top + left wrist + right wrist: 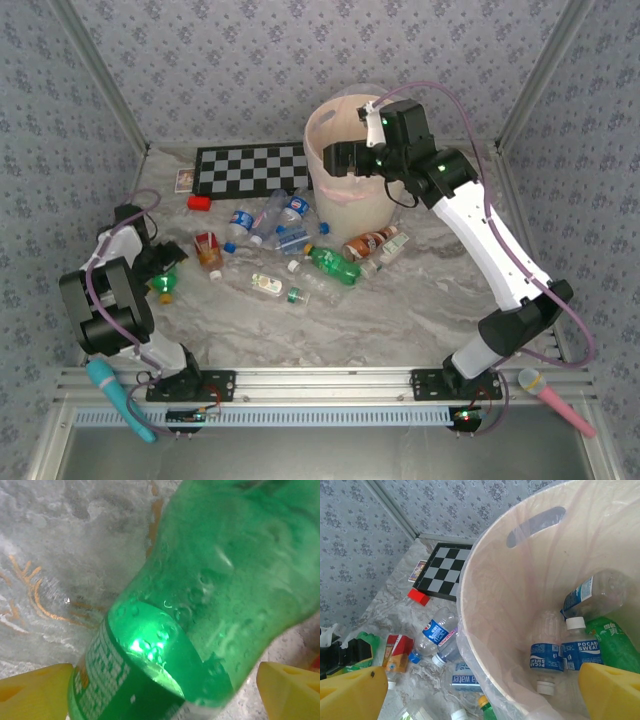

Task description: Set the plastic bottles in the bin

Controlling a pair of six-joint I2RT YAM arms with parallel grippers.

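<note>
A green plastic bottle (225, 580) lies on the marble table between the yellow fingertips (35, 692) of my left gripper (162, 690). The left tip is against its label and a small gap shows at the right tip. From above, this gripper (163, 272) sits at the table's left over that bottle (163, 289). My right gripper (342, 158) hangs open and empty over the cream bin (330, 205). Inside the bin (470, 630) lie blue-labelled bottles (546, 655) and a green one (615, 645). More bottles (240, 225) lie scattered mid-table, among them a green one (335, 265) and a brown-orange one (368, 243).
A chessboard (250, 168) lies at the back left with a small red block (200, 202) near it. A red-orange bottle lies among the other bottles. Patterned walls close in the back and both sides of the table.
</note>
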